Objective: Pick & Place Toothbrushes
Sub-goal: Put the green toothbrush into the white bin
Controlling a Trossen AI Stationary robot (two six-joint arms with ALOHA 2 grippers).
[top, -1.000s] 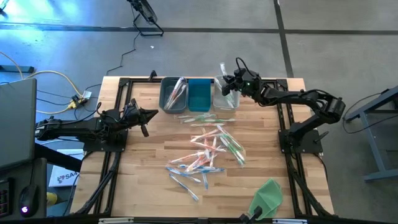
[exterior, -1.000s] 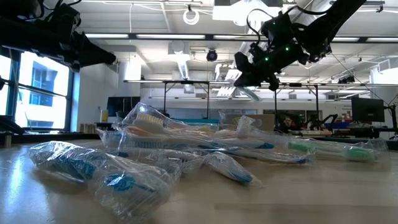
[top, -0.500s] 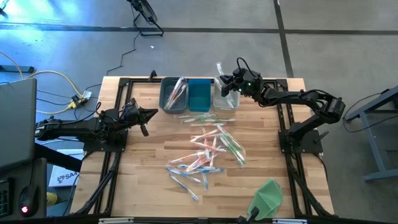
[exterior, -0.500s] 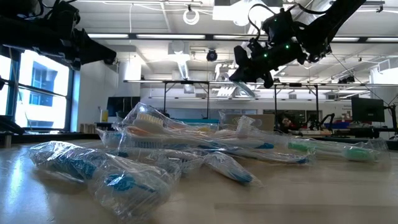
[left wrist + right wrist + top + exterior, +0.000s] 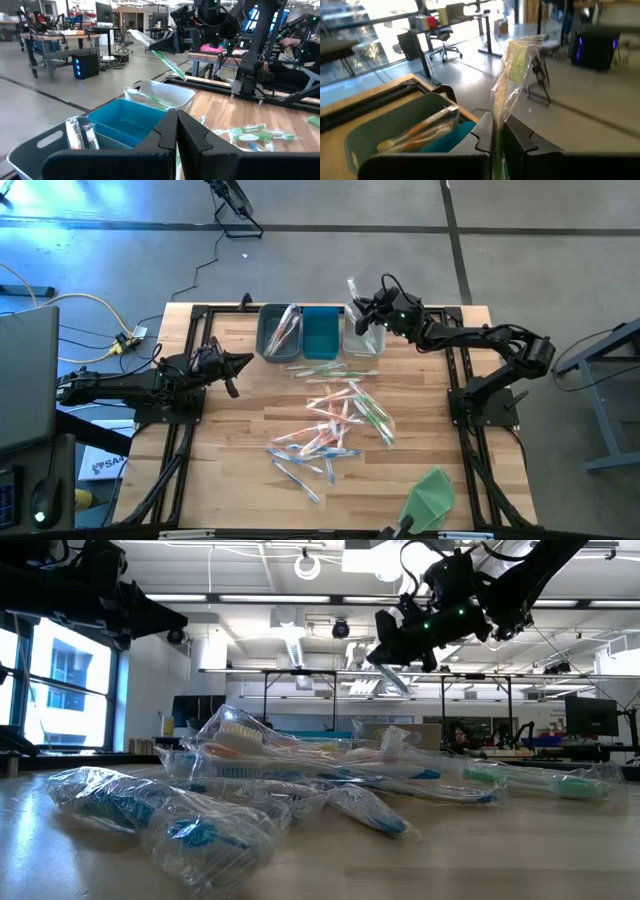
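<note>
A: Where is the right gripper (image 5: 362,307)?

B: In the upper centre of the high view, raised over the clear bin (image 5: 363,332), the rightmost of three bins at the table's (image 5: 230,450) far edge. Its fingers are clamped on a wrapped green toothbrush (image 5: 512,75), which sticks up past them in the right wrist view.

A: And the other bins?

B: The grey bin (image 5: 279,333) on the left holds wrapped orange toothbrushes; the blue bin (image 5: 322,332) sits in the middle.

A: The remaining toothbrushes?

B: A loose pile of toothbrushes (image 5: 335,425) in pink, green and blue lies across the middle of the table, each in a clear wrapper.

A: The left gripper (image 5: 243,362)?

B: At the left of the frame, above the table's left edge, fingers pressed together on nothing. A green cloth (image 5: 430,495) lies at the lower right.
</note>
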